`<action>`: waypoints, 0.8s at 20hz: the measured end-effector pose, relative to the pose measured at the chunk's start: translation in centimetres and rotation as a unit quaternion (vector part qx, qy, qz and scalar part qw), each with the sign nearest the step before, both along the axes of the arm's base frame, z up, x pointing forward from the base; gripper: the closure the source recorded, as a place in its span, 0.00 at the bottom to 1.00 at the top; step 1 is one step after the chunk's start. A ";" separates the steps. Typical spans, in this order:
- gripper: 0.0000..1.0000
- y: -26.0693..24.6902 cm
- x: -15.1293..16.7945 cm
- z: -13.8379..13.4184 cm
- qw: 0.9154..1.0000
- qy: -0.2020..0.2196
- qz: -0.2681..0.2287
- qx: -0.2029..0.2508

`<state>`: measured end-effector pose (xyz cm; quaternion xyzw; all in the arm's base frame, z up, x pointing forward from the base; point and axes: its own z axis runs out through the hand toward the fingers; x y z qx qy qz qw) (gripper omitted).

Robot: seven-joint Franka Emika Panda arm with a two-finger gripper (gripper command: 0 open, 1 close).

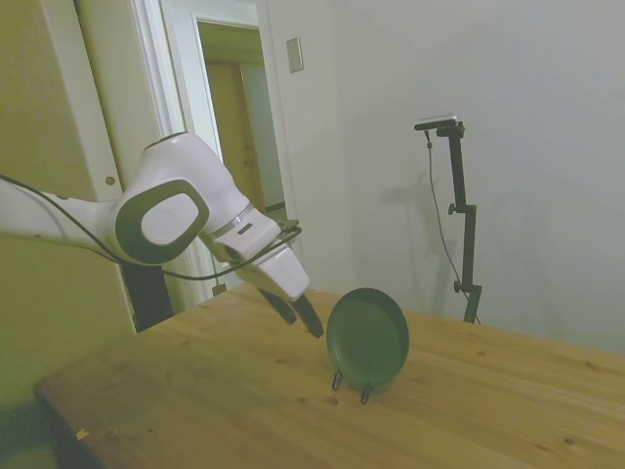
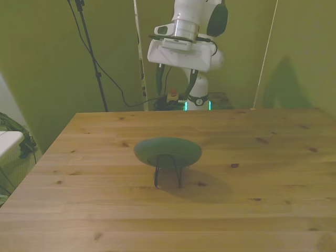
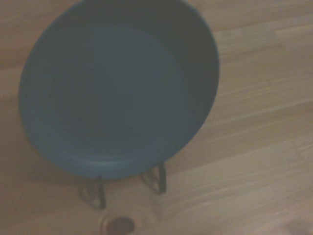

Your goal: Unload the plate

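The dark green plate (image 1: 368,338) stands nearly upright, leaning in a thin black wire stand (image 1: 353,383) near the middle of the wooden table (image 1: 195,401). The front view shows the plate (image 2: 168,149) from behind, with the stand (image 2: 168,171) under it. My gripper (image 1: 304,319) is tilted, and its fingertips point at the plate's face from a short way off without touching. It is open and holds nothing. Seen from the front, the gripper (image 2: 175,86) hangs high beyond the plate. The plate (image 3: 117,88) fills most of the wrist view above the stand (image 3: 157,178).
Bare wood surrounds the stand on all sides. In the side view the table's near edge (image 1: 59,401) runs at the lower left. An open doorway (image 1: 244,147) and a plain wall lie behind the table.
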<state>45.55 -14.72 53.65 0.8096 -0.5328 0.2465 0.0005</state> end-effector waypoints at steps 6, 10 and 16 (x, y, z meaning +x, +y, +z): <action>0.00 -6.8 3.9 2.2 0.998 -0.022 -0.053 -0.006; 0.00 -8.9 7.2 2.3 0.998 -0.027 -0.061 -0.009; 0.00 -7.0 9.6 2.7 0.998 -0.047 -0.051 0.008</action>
